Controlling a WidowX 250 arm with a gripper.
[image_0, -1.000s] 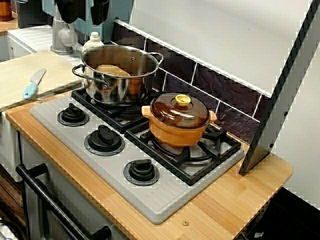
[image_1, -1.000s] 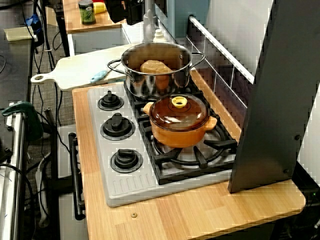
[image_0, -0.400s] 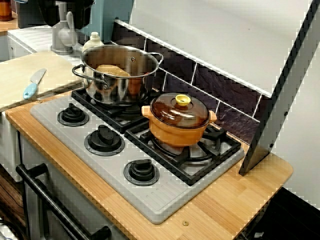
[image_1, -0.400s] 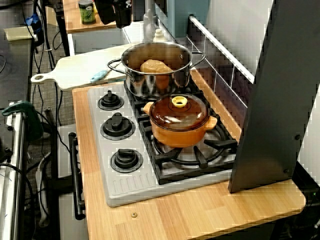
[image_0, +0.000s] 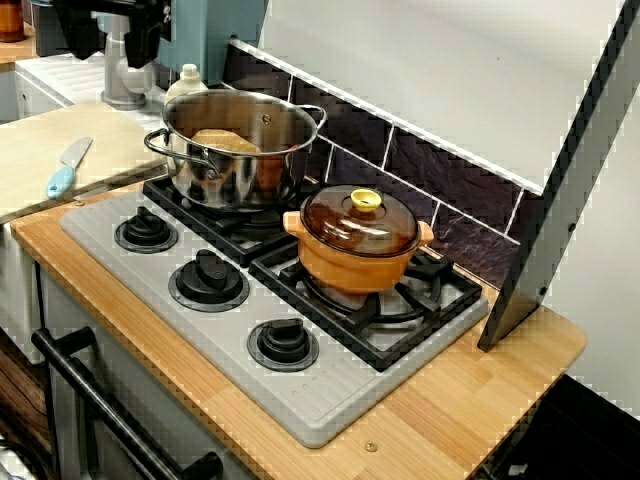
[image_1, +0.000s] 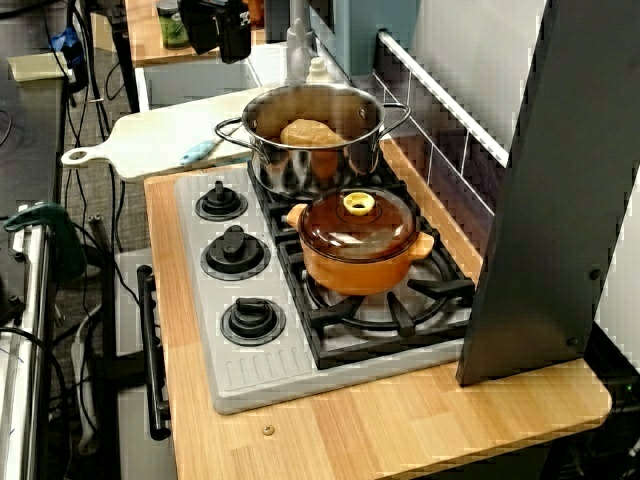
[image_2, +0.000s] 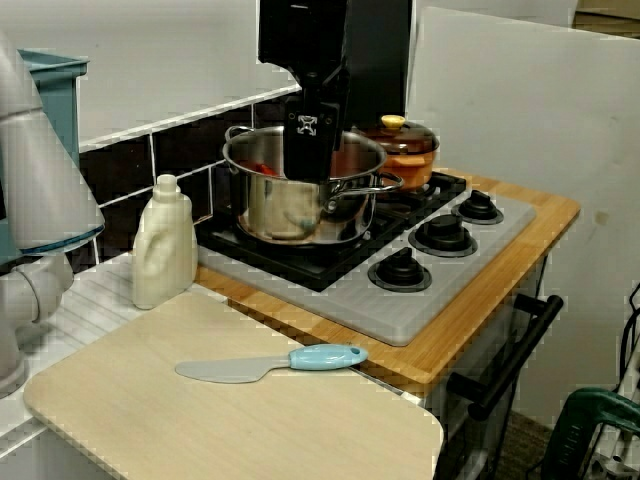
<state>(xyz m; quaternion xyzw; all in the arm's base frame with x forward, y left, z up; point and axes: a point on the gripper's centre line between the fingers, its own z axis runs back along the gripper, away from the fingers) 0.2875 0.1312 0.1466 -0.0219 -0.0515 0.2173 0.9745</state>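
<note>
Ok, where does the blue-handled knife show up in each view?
Front view: the blue-handled knife lies far left on the cutting board, left of the steel pot.
View along the stove: the knife lies upper left, just left of the pot.
View over the cutting board: the knife lies bottom centre, below the pot.
Shared landmark: the steel pot.
</note>
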